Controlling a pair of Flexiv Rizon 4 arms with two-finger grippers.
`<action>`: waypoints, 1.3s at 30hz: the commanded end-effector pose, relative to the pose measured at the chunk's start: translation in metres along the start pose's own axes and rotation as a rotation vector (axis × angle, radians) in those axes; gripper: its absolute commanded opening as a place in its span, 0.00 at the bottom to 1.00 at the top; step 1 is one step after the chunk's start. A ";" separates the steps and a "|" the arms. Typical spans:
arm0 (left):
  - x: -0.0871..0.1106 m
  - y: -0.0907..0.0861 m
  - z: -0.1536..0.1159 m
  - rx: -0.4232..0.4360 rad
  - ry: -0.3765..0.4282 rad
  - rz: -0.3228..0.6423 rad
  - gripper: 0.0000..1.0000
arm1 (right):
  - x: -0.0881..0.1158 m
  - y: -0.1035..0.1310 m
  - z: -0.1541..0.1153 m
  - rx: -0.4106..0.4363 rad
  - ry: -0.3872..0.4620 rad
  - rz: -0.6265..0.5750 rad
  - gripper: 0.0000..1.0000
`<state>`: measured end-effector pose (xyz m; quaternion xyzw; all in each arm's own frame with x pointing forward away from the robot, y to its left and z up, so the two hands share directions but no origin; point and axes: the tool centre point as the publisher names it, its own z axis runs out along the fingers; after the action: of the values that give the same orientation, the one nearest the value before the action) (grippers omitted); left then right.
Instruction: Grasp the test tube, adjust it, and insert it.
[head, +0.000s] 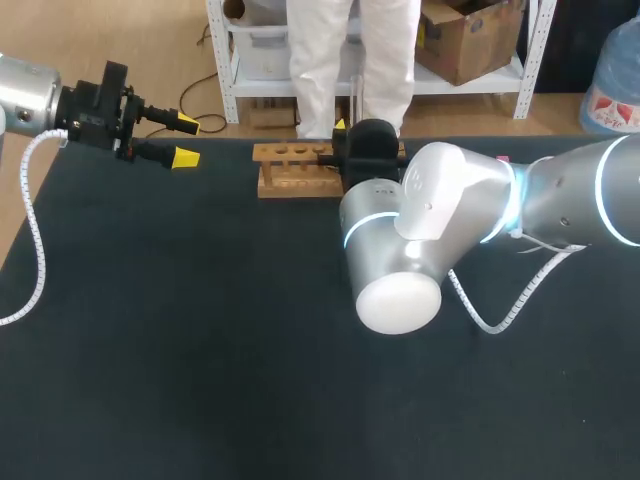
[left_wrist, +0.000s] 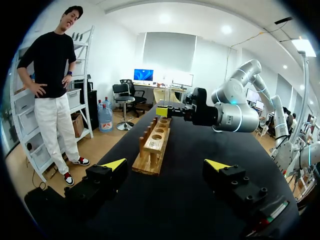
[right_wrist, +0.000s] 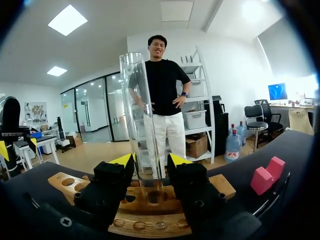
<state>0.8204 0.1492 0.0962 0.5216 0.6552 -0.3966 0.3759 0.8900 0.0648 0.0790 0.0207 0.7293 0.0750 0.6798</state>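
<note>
Tube upright over rack, insertion left to do

Clear glass test tube (right_wrist: 142, 125) stands upright, clamped from both sides by the right claw (right_wrist: 150, 162), over a hole of the light wooden rack (right_wrist: 65, 182). Grasp and adjusting look done. Lowering remains, and I cannot tell whether its foot has entered. Left claw (head: 186, 140) hangs spread, well apart. A pink block (right_wrist: 267, 175) lies aside on the black table (head: 200, 350).

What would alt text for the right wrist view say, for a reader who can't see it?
The right gripper clamps a clear test tube between its two yellow-tipped fingers, holding it upright over a wooden rack of round holes. A pink block lies off to one side of the rack.
</note>
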 end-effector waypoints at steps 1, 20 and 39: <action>0.001 0.000 0.000 0.000 -0.002 0.003 1.00 | -0.002 0.000 -0.002 0.003 -0.005 0.001 0.67; 0.001 0.000 0.000 0.000 -0.002 0.003 1.00 | -0.036 0.001 -0.057 -0.066 0.126 0.060 1.00; 0.001 0.000 0.000 0.000 -0.002 0.003 1.00 | -0.051 0.008 -0.080 -0.033 0.151 0.116 1.00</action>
<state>0.8204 0.1492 0.0962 0.5216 0.6552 -0.3966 0.3759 0.8141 0.0601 0.1359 0.0461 0.7749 0.1271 0.6174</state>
